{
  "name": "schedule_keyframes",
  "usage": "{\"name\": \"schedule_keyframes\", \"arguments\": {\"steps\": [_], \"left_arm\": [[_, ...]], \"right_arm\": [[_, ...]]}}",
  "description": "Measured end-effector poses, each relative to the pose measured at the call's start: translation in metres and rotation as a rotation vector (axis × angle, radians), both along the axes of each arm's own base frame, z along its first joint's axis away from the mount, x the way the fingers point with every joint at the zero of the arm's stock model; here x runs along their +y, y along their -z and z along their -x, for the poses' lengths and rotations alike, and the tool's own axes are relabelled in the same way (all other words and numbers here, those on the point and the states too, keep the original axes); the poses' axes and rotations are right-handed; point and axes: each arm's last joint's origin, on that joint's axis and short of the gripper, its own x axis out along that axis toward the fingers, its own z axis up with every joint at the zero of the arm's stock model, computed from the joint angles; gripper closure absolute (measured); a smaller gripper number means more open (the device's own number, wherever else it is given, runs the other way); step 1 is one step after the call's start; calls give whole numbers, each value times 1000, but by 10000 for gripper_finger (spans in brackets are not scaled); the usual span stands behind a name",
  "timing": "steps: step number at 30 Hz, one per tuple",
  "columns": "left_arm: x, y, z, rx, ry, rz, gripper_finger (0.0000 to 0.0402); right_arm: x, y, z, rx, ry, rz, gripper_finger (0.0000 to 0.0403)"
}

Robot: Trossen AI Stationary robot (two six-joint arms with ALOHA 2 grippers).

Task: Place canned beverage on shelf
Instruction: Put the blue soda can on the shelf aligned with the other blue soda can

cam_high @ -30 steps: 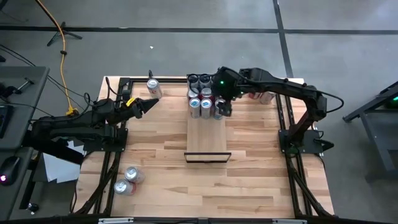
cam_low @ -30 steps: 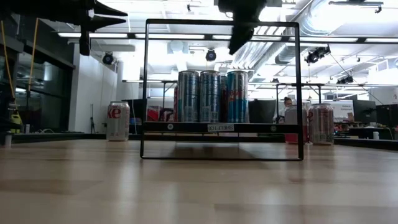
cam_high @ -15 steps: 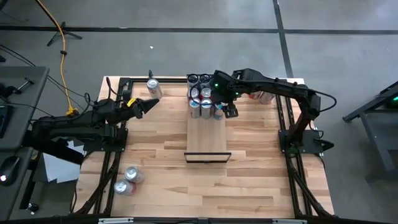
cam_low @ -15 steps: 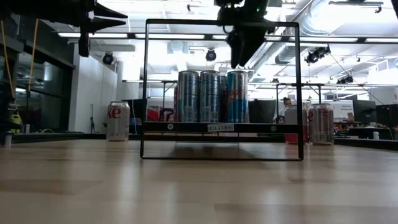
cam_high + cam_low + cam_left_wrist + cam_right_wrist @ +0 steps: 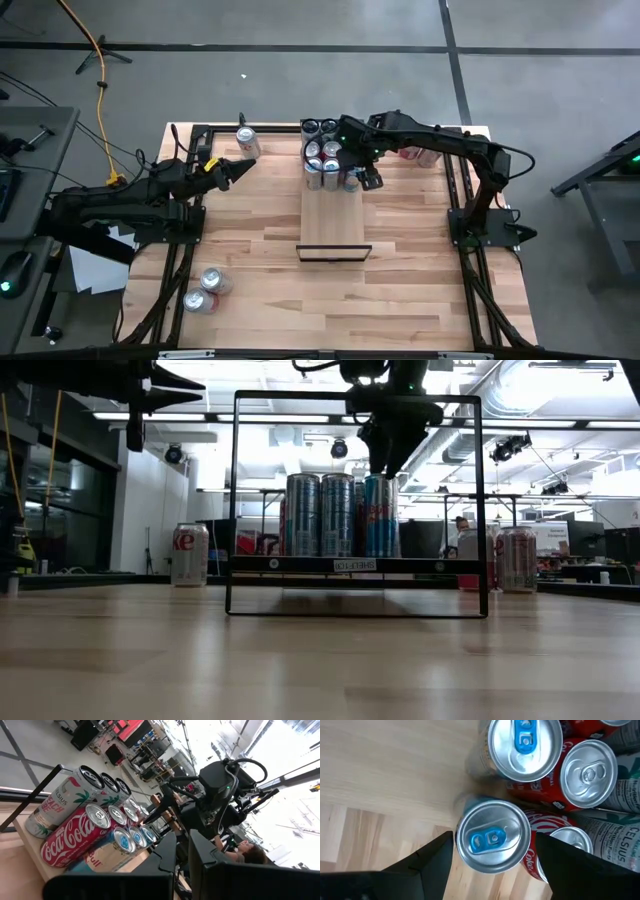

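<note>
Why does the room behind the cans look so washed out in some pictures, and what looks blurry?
Low view: the ceiling lights glare from behind, so the shelf frame and right pincer show as silhouettes, and the near tabletop is soft. Left wrist view: the window area blows out white, and the left pincer is dark and blurred. Right wrist view: evenly lit, with a soft shadow beside the blue-tabbed can.

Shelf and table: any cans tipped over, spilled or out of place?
Two cans stand upright at the table's near-left corner. The cans on the shelf stand upright in tidy rows; the open right gripper is above one. No spill visible.
</note>
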Motion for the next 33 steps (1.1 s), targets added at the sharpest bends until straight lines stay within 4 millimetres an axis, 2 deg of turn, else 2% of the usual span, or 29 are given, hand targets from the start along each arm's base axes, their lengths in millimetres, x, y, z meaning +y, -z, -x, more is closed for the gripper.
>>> {"name": "schedule_keyframes", "arguments": {"steps": [11, 18, 21, 25, 33], "left_arm": [[0, 0, 0, 0, 6, 0, 401], [0, 0, 0, -1, 6, -1, 401], [0, 0, 0, 0, 6, 0, 401], [0, 0, 0, 1, 6, 0, 401], [0, 0, 0, 0, 6, 0, 402]], "right_arm": [[-2, 12, -7, 33, -1, -7, 138], [-2, 10, -5, 36, 14, -6, 174], [-2, 10, -5, 34, 26, -6, 176], [-3, 10, -4, 28, 159, -19, 167], [-2, 10, 1, 6, 611, -86, 175]]}}
